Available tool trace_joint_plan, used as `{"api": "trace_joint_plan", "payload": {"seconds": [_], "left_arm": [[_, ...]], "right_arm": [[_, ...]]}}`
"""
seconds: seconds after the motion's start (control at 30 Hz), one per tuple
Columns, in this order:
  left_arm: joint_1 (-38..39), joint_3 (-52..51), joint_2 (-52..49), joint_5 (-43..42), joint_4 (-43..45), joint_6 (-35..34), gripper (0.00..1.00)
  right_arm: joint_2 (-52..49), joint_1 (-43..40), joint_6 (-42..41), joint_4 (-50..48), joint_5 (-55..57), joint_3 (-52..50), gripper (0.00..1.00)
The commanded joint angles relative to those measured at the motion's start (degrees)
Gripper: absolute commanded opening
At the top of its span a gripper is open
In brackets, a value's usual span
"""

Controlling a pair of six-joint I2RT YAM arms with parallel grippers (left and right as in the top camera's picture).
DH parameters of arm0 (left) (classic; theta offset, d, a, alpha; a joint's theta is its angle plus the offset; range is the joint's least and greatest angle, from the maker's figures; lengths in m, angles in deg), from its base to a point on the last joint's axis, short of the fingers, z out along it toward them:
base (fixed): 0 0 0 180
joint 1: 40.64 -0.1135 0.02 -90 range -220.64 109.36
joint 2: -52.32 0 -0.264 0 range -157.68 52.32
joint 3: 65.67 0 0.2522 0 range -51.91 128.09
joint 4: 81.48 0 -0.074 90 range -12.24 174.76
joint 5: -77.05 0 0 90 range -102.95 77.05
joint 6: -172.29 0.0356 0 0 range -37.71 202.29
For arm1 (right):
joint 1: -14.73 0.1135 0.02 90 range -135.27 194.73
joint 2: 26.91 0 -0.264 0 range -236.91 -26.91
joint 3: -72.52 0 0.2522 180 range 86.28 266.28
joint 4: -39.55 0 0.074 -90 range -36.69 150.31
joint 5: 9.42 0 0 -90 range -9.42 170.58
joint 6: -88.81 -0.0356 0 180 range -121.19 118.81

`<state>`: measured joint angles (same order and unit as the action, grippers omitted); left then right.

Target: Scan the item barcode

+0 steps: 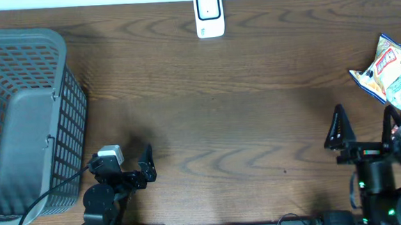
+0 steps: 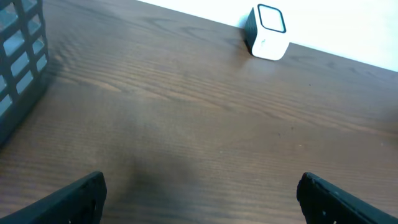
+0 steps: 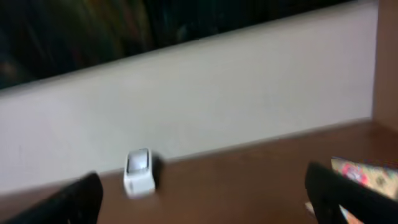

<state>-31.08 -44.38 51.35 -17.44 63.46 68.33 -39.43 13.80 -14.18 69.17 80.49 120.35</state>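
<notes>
Overhead: snack packets (image 1: 390,69) noted at right edge of counter (image 1: 222,125), just beside right fingers (image 1: 339,128), ungripped. White barcode scanner (image 1: 208,14) noted upright at far edge, centre, well apart from packets. Left fingers (image 2: 87,199) spread wide, empty, near grey basket (image 1: 19,116). Right fingers spread wide, empty.

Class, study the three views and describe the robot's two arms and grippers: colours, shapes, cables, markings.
The left arm and right arm are black. The left gripper and right gripper have dark, tapering, pointed fingers. A small white camera box tops the left wrist, trailing a black cable. Small green lights glow on the right arm. No markings are legible.
</notes>
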Motion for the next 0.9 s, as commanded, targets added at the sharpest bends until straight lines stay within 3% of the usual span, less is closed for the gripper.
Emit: {"api": "trace_joint_plan", "payload": {"seconds": [0.0, 0.2, 0.4, 0.63, 0.77, 0.87], "left_arm": [[0.22, -0.90, 0.31, 0.28, -0.98, -0.52, 0.98], [0.22, -0.90, 0.31, 0.28, -0.98, -0.52, 0.98], [0.22, -0.90, 0.31, 0.26, -0.98, -0.52, 0.98], [0.22, -0.90, 0.31, 0.28, -0.98, -0.52, 0.98], [0.22, -0.90, 0.31, 0.26, -0.98, -0.52, 0.98], [0.22, -0.90, 0.31, 0.28, -0.98, -0.52, 0.98]], "right_arm": [[6.16, 0.33, -0.28, -7.52, 1.05, -9.25, 0.99], [12.20, 0.11, -0.24, -23.19, 1.07, -23.28, 0.99], [12.24, 0.17, -0.24, -29.38, 1.33, -32.96, 0.99], [12.24, 0.24, -0.22, -21.64, 1.97, -33.75, 0.99], [12.24, 0.28, -0.22, -11.58, 1.95, -33.75, 0.99], [12.24, 0.37, -0.07, -11.78, 1.46, -33.75, 0.99]]}}
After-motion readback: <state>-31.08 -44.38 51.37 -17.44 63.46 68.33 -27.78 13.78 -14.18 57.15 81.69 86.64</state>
